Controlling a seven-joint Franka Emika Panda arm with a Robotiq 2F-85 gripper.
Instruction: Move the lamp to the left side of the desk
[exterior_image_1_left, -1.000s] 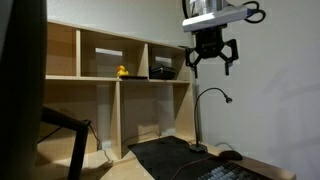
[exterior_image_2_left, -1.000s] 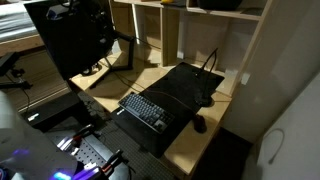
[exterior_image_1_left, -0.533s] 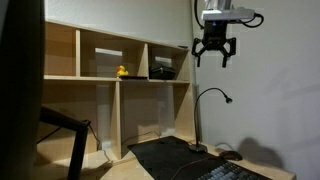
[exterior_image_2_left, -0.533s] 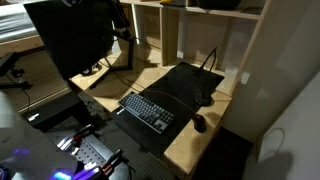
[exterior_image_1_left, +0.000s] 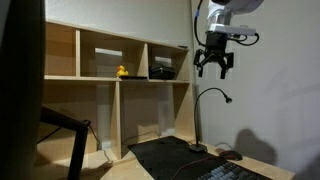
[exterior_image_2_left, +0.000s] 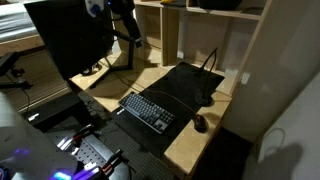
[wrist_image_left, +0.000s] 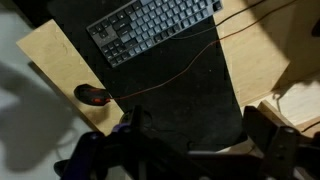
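Gripper (exterior_image_1_left: 215, 69) hangs high in the air, fingers spread wide, empty, well above the lamp (exterior_image_1_left: 198, 120). Lamp: slim, black, curved stem, small head, round base on dark mat (exterior_image_2_left: 182, 88) toward back of surface (exterior_image_2_left: 152, 76). Keyboard (exterior_image_2_left: 148, 109) and mouse (exterior_image_2_left: 199, 123) nearby. Yellow duck (exterior_image_1_left: 122, 71) sits in shelf unit (exterior_image_1_left: 100, 82).

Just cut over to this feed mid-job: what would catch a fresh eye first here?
The open claw hangs high over the slim black lamp, which stands at the far end of the dark mat. Next come the keyboard on the mat's near end and a small yellow duck in a shelf cubby.
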